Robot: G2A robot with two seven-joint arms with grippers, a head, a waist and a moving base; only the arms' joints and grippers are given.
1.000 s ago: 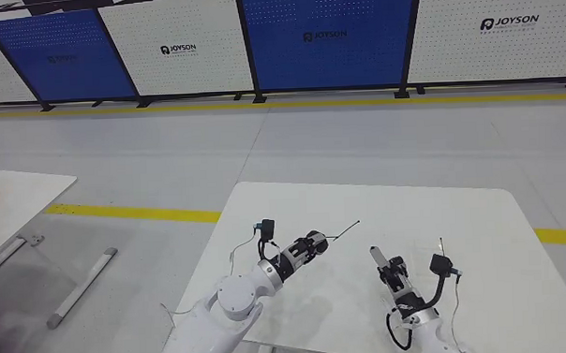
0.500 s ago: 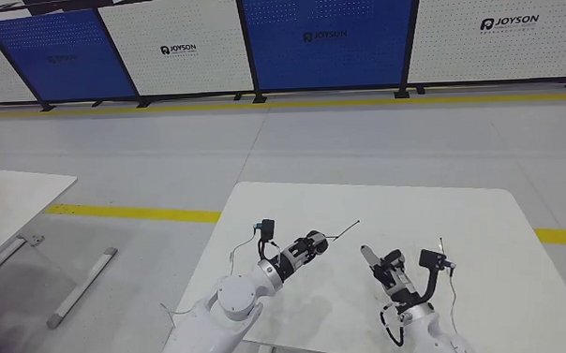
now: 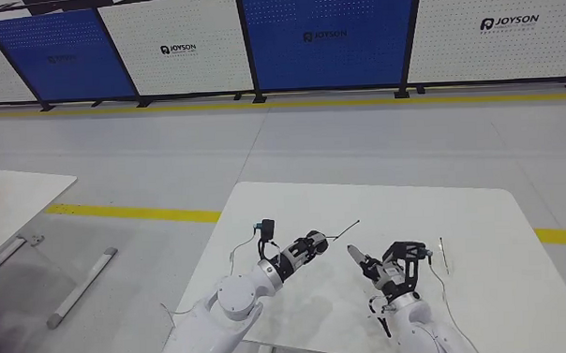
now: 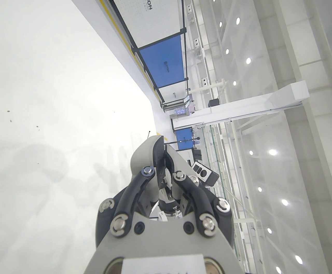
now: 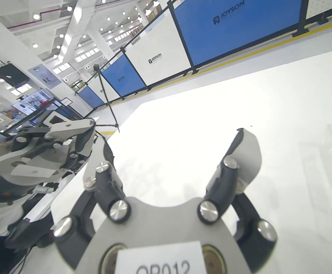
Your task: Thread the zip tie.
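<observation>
Over the desk [image 3: 406, 205], the right claw [image 5: 176, 148] has swung along the near edge toward the left claw [image 3: 315, 241], wide open and empty. The left claw stays clamped on the zip tie [image 3: 343, 232], above the desk's near-left part. The right claw looks set to take the free end.

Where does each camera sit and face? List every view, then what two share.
Top view: above the arms, looking down at the table; both arms show.
Left wrist view: on the left arm, facing along the left gripper.
Right wrist view: on the right arm, facing past the right gripper.
Shared: top and right wrist views show the zip tie in the left gripper.
</observation>
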